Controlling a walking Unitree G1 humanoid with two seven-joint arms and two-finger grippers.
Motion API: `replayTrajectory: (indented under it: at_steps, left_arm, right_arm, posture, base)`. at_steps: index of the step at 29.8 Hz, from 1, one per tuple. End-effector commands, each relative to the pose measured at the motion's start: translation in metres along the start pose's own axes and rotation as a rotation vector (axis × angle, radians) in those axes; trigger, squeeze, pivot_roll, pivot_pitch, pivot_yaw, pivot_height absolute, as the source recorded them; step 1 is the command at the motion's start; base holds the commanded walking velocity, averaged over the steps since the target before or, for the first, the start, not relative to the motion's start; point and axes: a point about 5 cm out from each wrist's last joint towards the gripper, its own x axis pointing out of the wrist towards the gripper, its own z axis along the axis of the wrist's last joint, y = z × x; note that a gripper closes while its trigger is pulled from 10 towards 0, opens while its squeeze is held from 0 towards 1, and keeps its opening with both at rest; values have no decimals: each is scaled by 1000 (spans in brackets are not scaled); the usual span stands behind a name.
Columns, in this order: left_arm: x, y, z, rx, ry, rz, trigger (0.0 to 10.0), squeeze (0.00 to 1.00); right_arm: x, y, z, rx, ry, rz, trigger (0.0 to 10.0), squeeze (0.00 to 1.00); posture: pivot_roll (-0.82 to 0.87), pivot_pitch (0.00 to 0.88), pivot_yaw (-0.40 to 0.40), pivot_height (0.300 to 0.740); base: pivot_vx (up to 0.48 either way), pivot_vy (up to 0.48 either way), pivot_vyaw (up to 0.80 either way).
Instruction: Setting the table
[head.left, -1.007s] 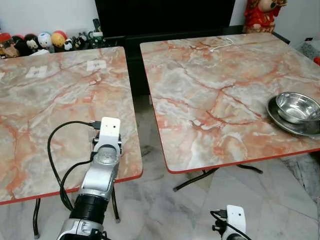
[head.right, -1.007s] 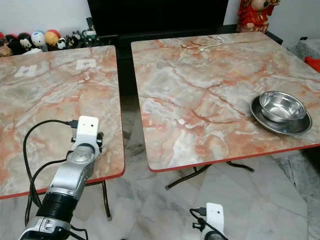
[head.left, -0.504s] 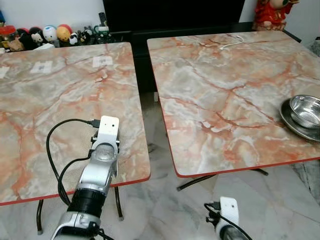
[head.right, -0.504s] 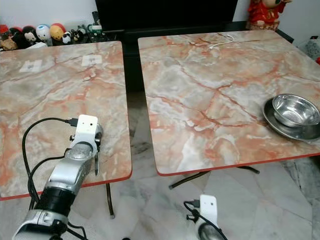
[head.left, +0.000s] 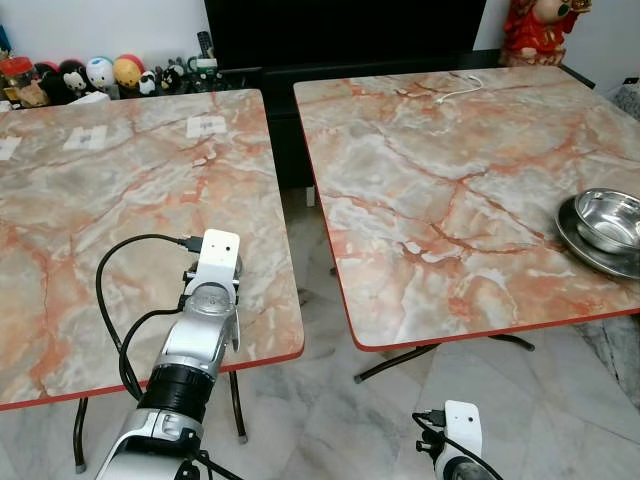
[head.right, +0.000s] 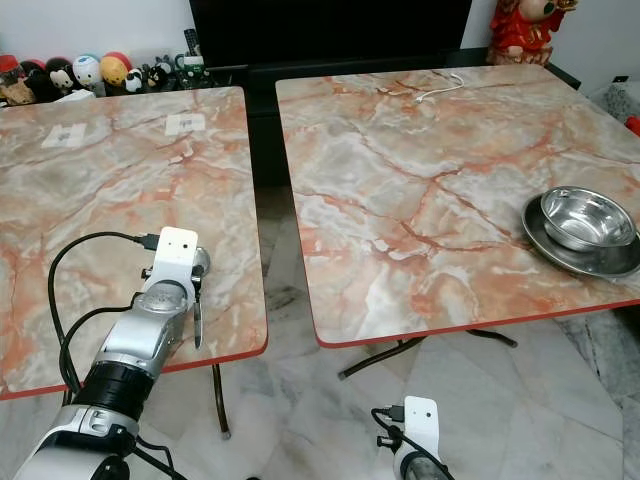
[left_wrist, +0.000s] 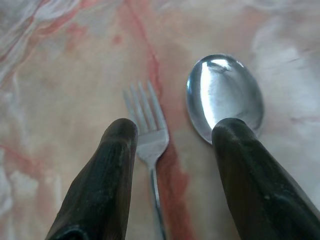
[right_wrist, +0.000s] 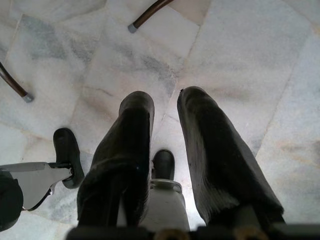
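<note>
Left tool is over the left desk near its front edge, fingers spread, pinching nothing — fork and spoon lie flat side by side on the marble between and ahead of the fingertips. Steel bowl sits in a steel plate near the right desk's front edge. Right tool hangs low over the floor, fingers slightly parted, empty.

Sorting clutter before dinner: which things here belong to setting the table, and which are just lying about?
For the job:
fork
spoon
steel bowl
steel plate under it
left claw, open above the cutlery

Lying about:
toy figures
white cable
red figurine
</note>
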Motion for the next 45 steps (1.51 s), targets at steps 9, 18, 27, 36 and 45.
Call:
replayTrajectory:
  at_steps: [9,18,27,36,45]
  left_arm:
    - [5,14,0,37,-5,108,10000,0]
    - [2,9,9,-18,-43,71,10000,0]
    - [-3,10,15,-16,-60,63,10000,0]
    - [-10,4,8,-42,-31,14,10000,0]
    - [-20,-4,8,-86,2,-50,10000,0]
  right_arm:
    - [0,1,-2,1,11,6,10000,0]
    - [0,1,-2,3,10,4,10000,0]
    - [0,0,-3,6,12,2,10000,0]
    - [0,0,-3,6,13,1,10000,0]
    - [0,0,-3,6,12,3,10000,0]
  posture:
    - [62,69,-20,740]
    - [60,69,-16,740]
    - [59,71,-14,740]
    - [63,67,-16,740]
    - [65,68,-14,740]
  base:
    - [0,0,0]
    - [0,0,0]
    - [0,0,0]
    - [0,0,0]
    - [0,0,0]
